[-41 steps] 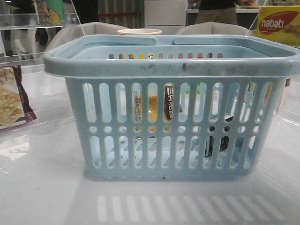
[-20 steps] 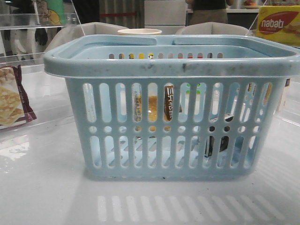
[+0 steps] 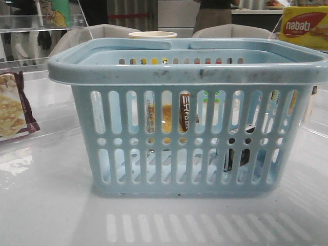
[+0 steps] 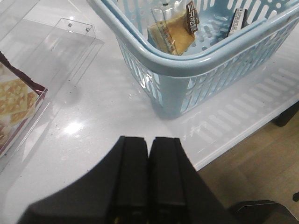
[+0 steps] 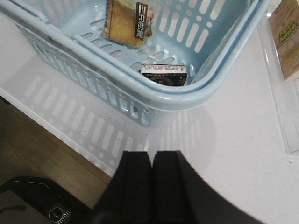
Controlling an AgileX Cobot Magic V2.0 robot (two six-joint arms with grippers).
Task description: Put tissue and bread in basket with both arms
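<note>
Basically done: bread (image 5: 127, 22) and tissue (image 5: 164, 74) inside basket (image 3: 189, 72) mid-desk; both claws clenched empty, hold clear near desk's front edge.

Basket (image 3: 189, 77): light blue plastic, rim scuffed, dull sheen. Bread (image 4: 170, 32): clear glossy plastic wrap. Tissue (image 5: 164, 74): black, slight sheen. Table (image 3: 46, 205): white, smooth, glossy, reflective. Grippers (image 4: 148, 161) (image 5: 152, 175): matt black.
</note>
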